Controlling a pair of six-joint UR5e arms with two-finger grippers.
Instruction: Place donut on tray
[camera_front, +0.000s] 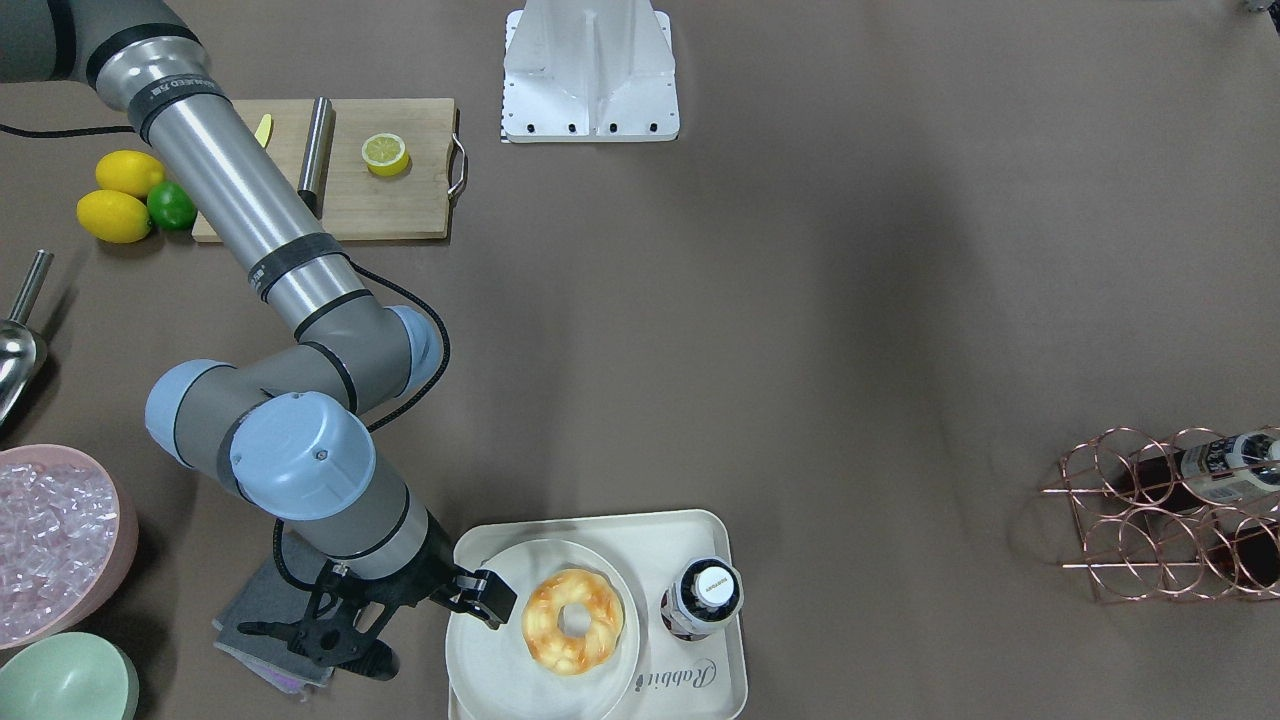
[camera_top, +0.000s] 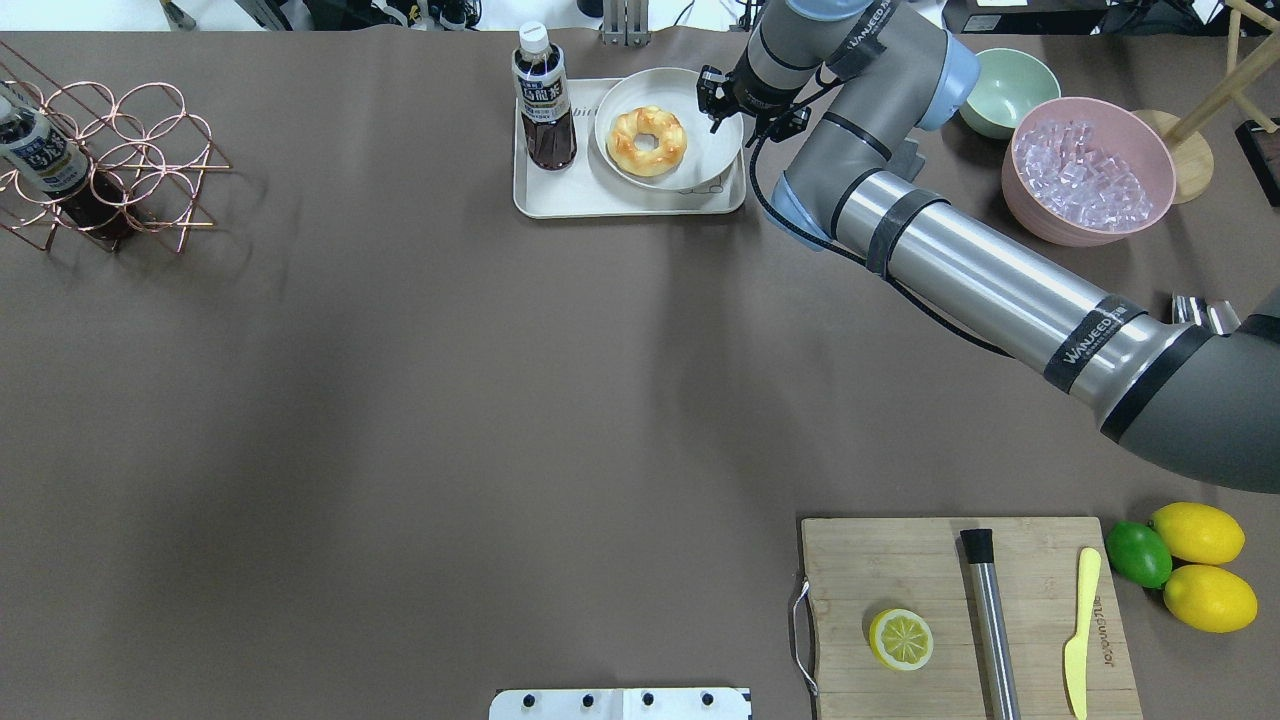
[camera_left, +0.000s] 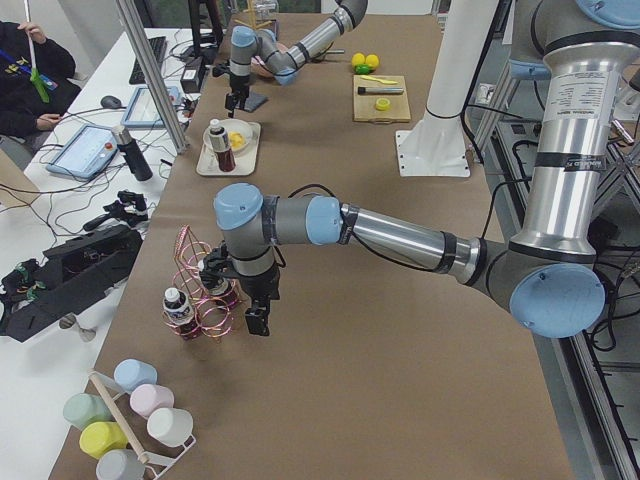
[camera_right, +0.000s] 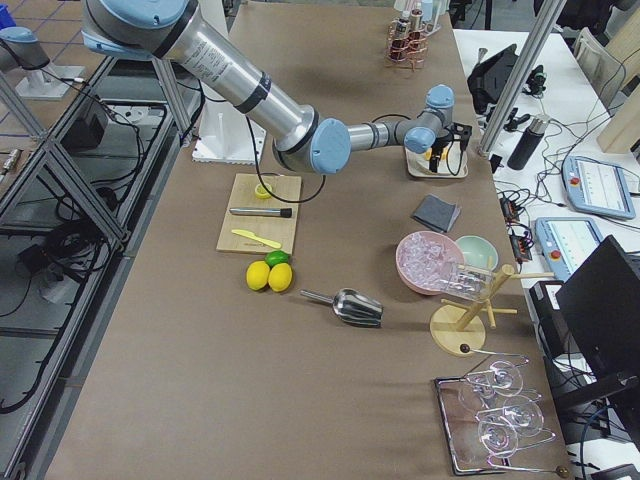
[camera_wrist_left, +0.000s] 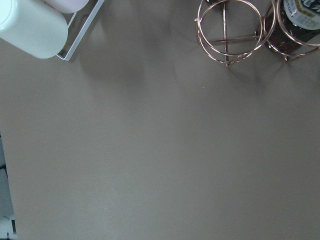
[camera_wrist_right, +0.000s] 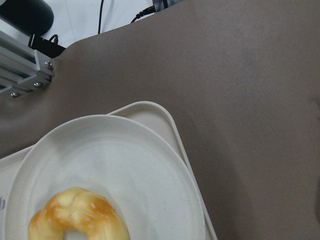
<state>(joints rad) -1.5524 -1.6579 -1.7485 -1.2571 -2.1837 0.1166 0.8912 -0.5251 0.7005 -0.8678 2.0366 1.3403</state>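
The donut (camera_front: 573, 620) lies flat on a round cream plate (camera_front: 490, 670) that rests on the cream tray (camera_front: 700, 690) at the table's far edge. It also shows from overhead (camera_top: 647, 140) and at the bottom of the right wrist view (camera_wrist_right: 75, 215). My right gripper (camera_front: 490, 600) hovers over the plate's rim beside the donut, apart from it, and looks open and empty. My left gripper (camera_left: 257, 322) hangs over bare table next to the copper rack, seen only in the exterior left view; I cannot tell whether it is open or shut.
A dark drink bottle (camera_front: 702, 598) stands on the tray beside the plate. A grey cloth (camera_front: 260, 600) lies under the right arm, and a pink bowl of ice (camera_top: 1090, 180) and a green bowl (camera_top: 1010, 90) stand beside the arm. A copper rack (camera_top: 100, 160) and a cutting board (camera_top: 960, 620) lie farther off.
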